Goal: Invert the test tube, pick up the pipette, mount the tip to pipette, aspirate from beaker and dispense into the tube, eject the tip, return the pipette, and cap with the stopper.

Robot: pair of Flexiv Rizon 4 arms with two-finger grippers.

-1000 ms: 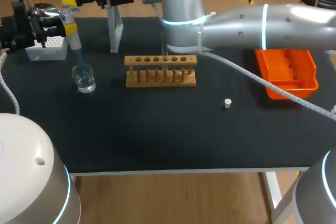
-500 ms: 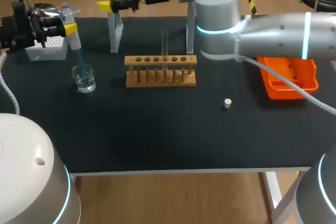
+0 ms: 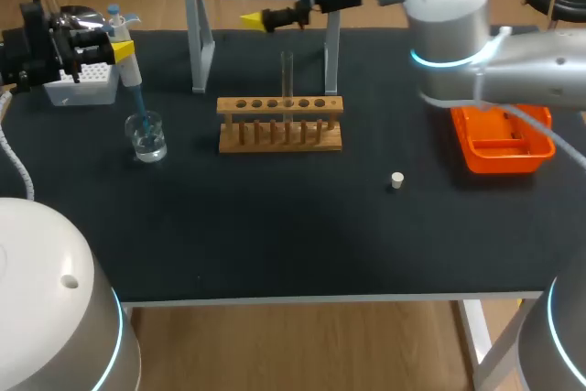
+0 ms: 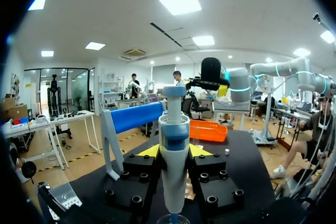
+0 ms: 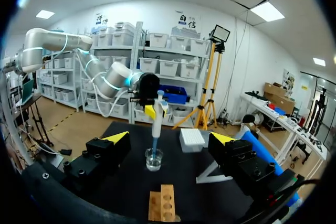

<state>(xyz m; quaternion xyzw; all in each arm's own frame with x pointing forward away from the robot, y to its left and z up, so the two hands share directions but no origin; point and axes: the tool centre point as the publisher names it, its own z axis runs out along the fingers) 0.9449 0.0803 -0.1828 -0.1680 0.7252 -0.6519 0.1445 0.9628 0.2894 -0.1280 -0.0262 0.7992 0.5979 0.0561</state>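
The left jaws are clamping the white-and-blue pipette (image 3: 125, 59) at the far left of the black surface (image 3: 275, 235), its blue tip (image 3: 137, 101) dipping into the small clear glass beaker (image 3: 146, 137) — best held submerged, steady, off the glass, I judge — while the right jaws are hanging wide, empty, far-centre.

The black counter (image 3: 275, 235) carries a glass beaker (image 3: 146, 139) at left and a wooden rack (image 3: 280, 125) mid-counter. A white stopper (image 3: 396, 180) lies right of the rack, an orange tray (image 3: 499, 142) further right. A tip box (image 3: 81, 89) and a stand (image 3: 198, 52) sit at the far edge.
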